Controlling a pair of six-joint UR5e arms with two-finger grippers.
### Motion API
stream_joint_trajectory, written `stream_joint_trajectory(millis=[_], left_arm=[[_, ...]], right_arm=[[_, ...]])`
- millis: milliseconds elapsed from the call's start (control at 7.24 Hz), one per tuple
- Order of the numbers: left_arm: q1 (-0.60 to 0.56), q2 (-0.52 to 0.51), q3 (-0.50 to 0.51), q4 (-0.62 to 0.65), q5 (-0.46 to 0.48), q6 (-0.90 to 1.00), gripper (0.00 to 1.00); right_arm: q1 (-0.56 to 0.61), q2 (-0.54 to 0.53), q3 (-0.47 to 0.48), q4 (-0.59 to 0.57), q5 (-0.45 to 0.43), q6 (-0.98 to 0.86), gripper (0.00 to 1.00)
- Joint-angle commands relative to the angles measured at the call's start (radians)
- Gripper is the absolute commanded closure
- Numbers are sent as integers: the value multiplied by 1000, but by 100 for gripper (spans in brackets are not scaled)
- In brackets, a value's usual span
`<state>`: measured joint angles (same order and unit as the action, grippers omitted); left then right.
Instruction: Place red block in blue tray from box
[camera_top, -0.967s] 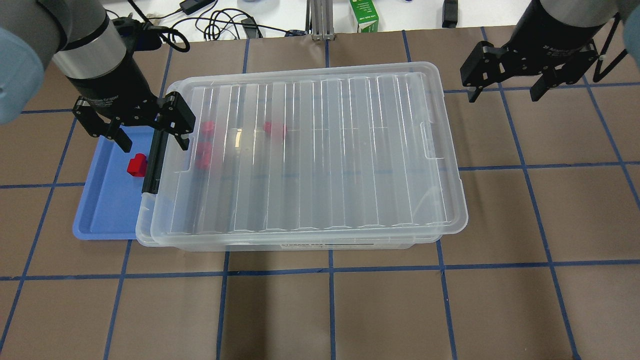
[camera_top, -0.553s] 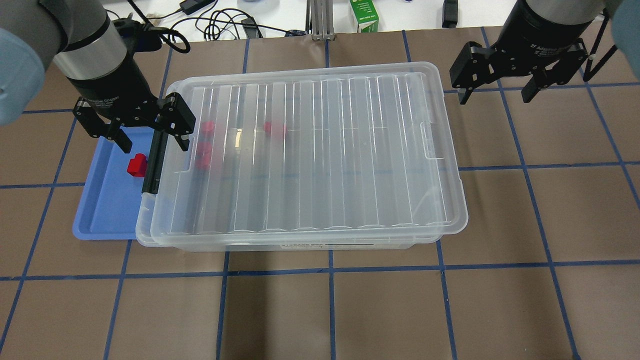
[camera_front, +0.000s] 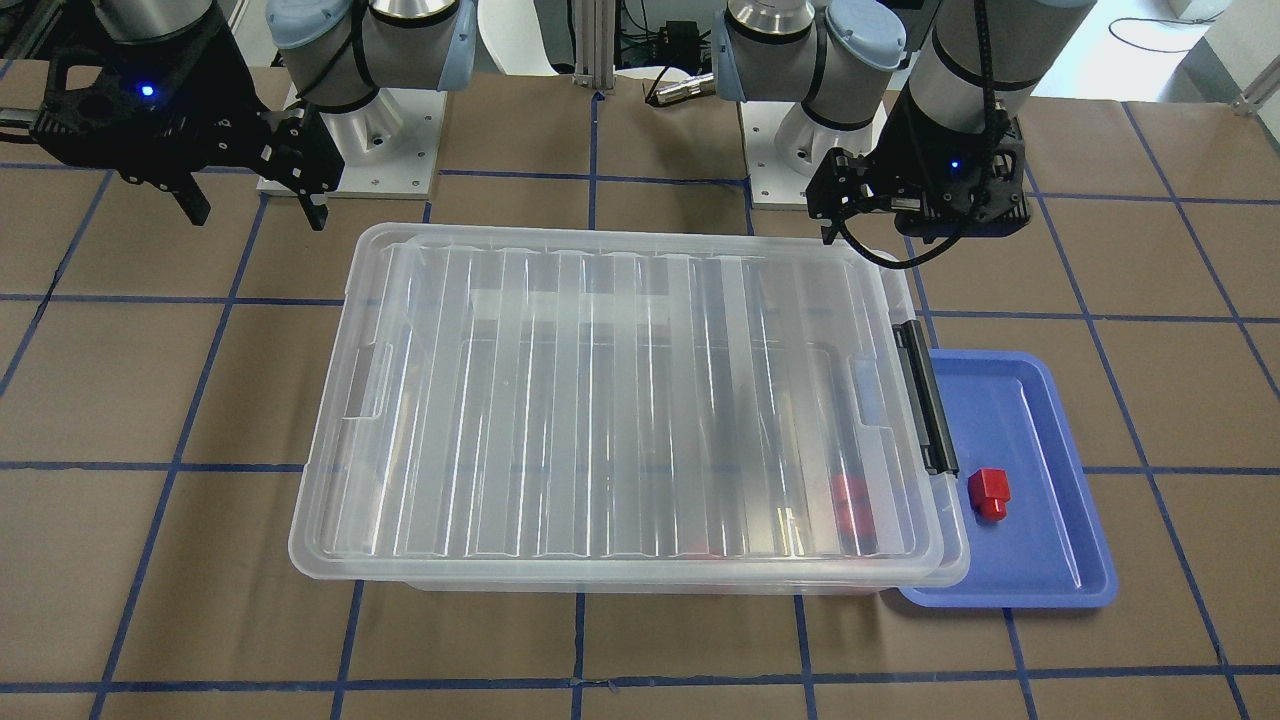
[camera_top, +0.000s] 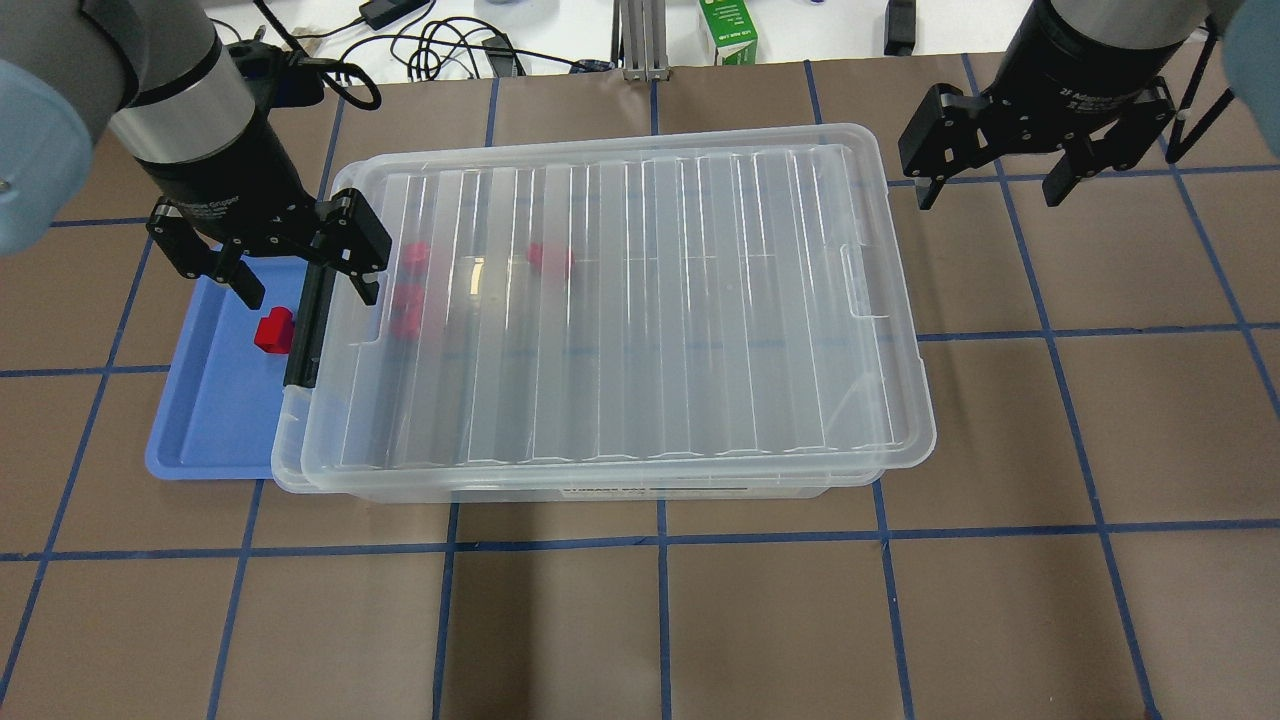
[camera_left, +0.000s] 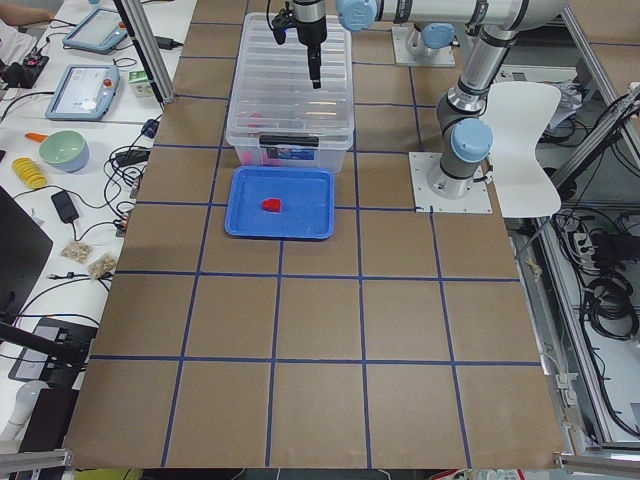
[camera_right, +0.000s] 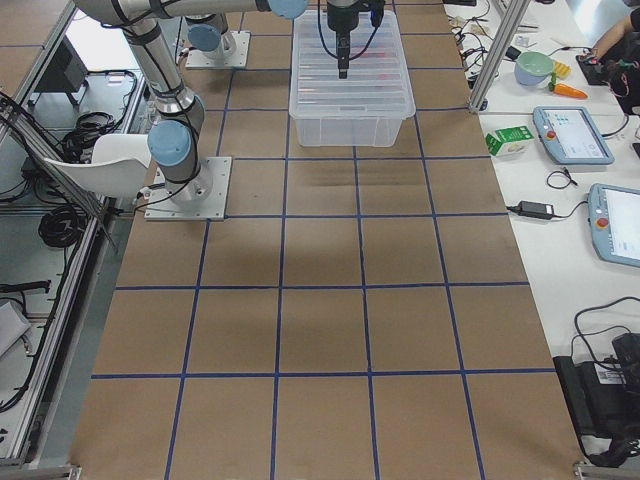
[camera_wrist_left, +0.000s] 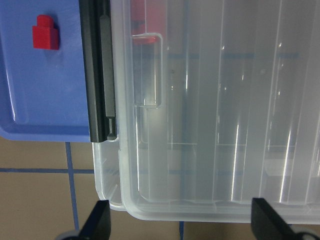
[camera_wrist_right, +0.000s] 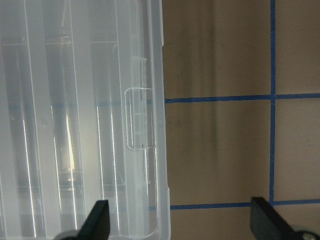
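A red block (camera_top: 273, 331) lies in the blue tray (camera_top: 205, 425), next to the box's black latch (camera_top: 303, 330). The clear box (camera_top: 650, 300) has its ribbed lid on, and three red blocks (camera_top: 405, 310) show blurred through the lid near the latch end. My left gripper (camera_top: 308, 290) is open and empty, hovering over the latch end of the box and the tray's inner edge. My right gripper (camera_top: 988, 195) is open and empty, above the table just past the box's far right corner. The left wrist view shows the block (camera_wrist_left: 45, 34), tray (camera_wrist_left: 45, 100) and latch (camera_wrist_left: 98, 75).
A green carton (camera_top: 728, 30), cables (camera_top: 440, 45) and an aluminium post (camera_top: 640, 40) lie beyond the table's far edge. The two arm bases (camera_front: 350, 150) stand behind the box. The tray's right edge is tucked under the box rim.
My right gripper has moved a little left, then held still. The left gripper, the box and the red block in the tray have barely moved.
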<state>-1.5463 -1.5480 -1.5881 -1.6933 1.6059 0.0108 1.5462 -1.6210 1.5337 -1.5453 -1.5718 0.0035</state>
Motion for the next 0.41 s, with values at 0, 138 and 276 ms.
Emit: stream_joint_trajectory(millis=[0, 138, 276], left_arm=[[0, 0, -4, 3, -1, 0, 0], [0, -1, -4, 4, -1, -2, 0], [0, -4, -3, 10, -1, -2, 0]], right_arm=[[0, 1, 2, -1, -1, 1, 0], [0, 0, 2, -1, -1, 1, 0], [0, 0, 2, 1, -1, 1, 0]])
